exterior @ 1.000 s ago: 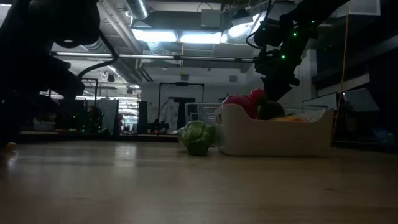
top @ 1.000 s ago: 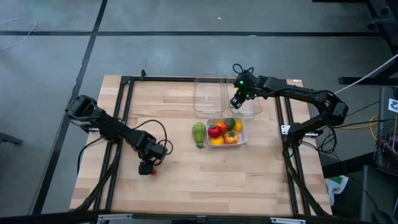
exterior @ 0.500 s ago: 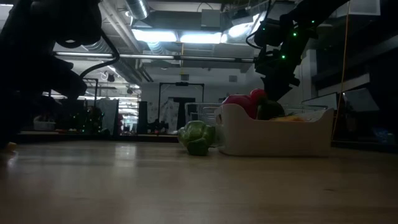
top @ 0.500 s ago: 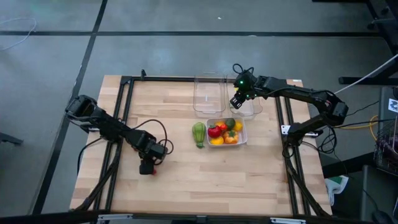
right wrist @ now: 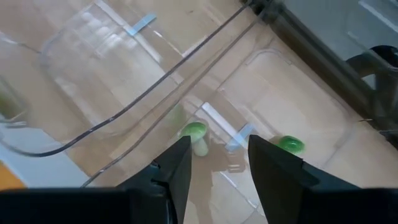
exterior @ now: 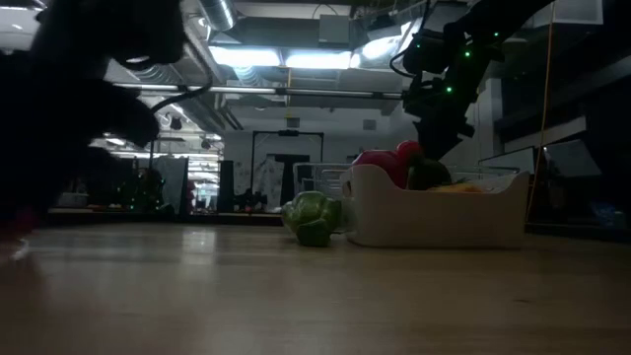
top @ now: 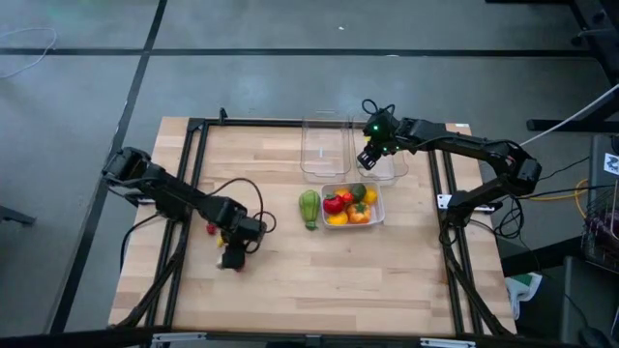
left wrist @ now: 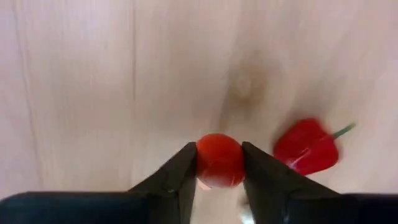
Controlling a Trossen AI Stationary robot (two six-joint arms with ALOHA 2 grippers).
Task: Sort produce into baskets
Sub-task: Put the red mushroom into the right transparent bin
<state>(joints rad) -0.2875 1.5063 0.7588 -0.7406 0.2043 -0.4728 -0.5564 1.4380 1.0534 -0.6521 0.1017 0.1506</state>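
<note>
Left gripper (top: 232,257): low over the left half of the table, toward the near edge; in the left wrist view its fingers (left wrist: 180,174) clamp a small round red tomato (left wrist: 219,160) from both sides.
Red pepper (left wrist: 306,147): a small red piece with a thin green stem, lying on the bare wood just beside the held tomato; in the high view a red speck (top: 210,228) shows close by the left arm.
Table (top: 290,290): light wooden top with a dark frame.
Green ribbed vegetable (top: 309,207): lies on the wood near the table's middle, just beside the left wall of the whitish tub.
Whitish tub (top: 378,208): right of centre, filled with red, orange, yellow and green produce (top: 346,204).
Clear tubs: one (top: 324,148) stands toward the far edge behind the green vegetable; the second (top: 392,166) stands to its right, under the right gripper.
Right gripper (top: 368,158): hovers above the second clear tub with its fingers (right wrist: 175,165) spread and nothing between them.
Green bits (right wrist: 195,130): two small green pieces lie on the floor of that clear tub, apart from each other.
</note>
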